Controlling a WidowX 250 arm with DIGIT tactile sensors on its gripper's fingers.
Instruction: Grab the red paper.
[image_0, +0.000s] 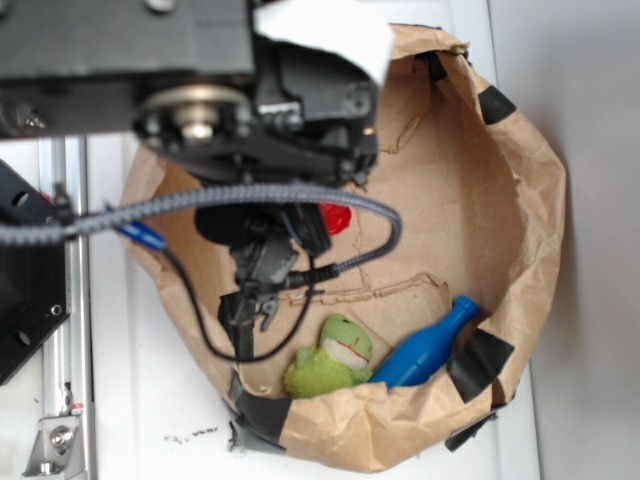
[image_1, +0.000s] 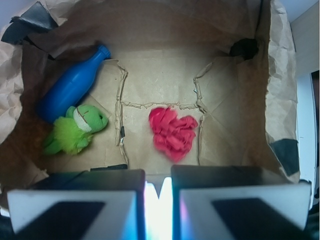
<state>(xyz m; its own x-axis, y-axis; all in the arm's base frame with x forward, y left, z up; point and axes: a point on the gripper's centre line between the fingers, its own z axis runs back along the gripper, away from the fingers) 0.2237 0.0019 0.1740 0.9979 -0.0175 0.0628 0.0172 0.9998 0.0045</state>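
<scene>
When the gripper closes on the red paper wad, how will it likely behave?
The red paper looks loosely crumpled, so it will probably compress and feel very light. Its irregular folds suggest it won't roll, though a push may slide it across the bag floor.

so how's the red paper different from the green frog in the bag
The red paper is a crumpled, rose-like wad with no clear shape; the green plush frog is fuzzy, with a head and a white mouth band. The paper lies alone at mid-floor, while the frog lies beside the blue bottle near the bag's wall. They look about equal in size, and both rest on the brown paper bag's floor.
</scene>
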